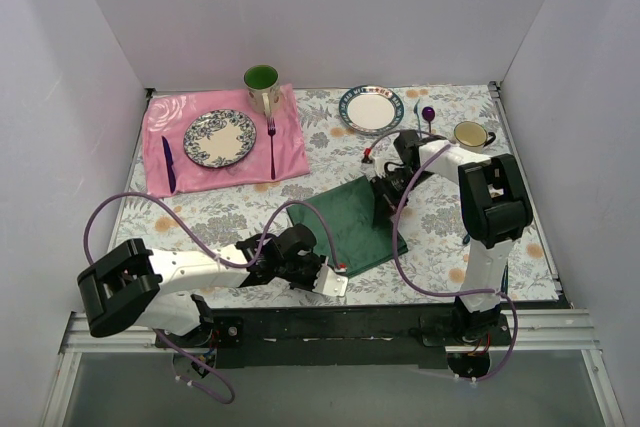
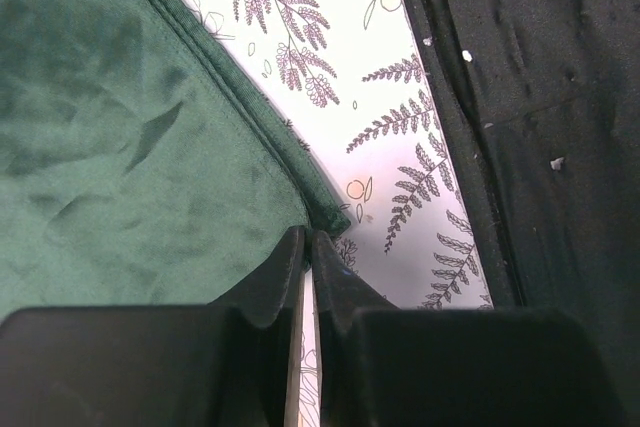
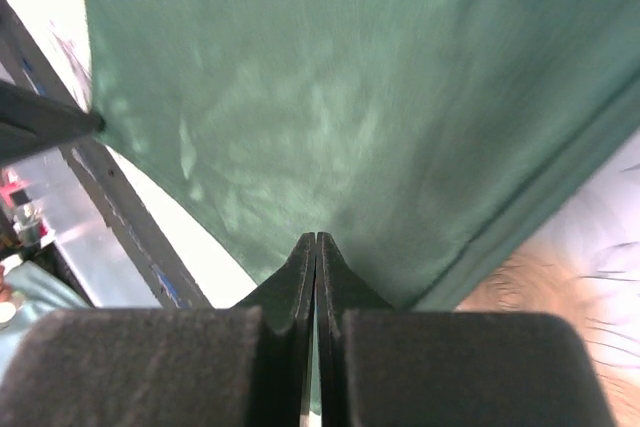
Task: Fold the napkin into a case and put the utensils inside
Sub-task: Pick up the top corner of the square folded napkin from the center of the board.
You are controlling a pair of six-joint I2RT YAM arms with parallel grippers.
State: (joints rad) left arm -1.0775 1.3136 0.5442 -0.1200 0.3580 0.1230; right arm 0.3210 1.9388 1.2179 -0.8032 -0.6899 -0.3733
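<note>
We're looking at the counter first, a broad flat surface printed all over with pale flowers and fern sprigs, with a black metal rail along its near edge. The left arm lies low and stretched out to the right along the near side. The right arm stands up on the right, then folds over and down toward the middle.

On the far left there's a smooth pink cloth, slightly rumpled. The napkin is next in size, dark green and velvety with a stitched hem. It lies folded in a diamond at the near middle of the counter, between the two arms.

Then the crockery. A round blue-patterned plate sits on the pink cloth, a white blue-rimmed plate lies far centre, a green mug stands at the cloth's far edge and a cream cup is far right.

The slim pieces come after that, a purple knife and a purple fork on the cloth and a purple spoon beside the white plate.

The left gripper has its jaws pressed together on the napkin's near corner hem. The right gripper has its jaws shut and empty by the cloth at the far right edge, though the right arm hides that spot from above. A small dark object just beyond the napkin is too small for us to name.
</note>
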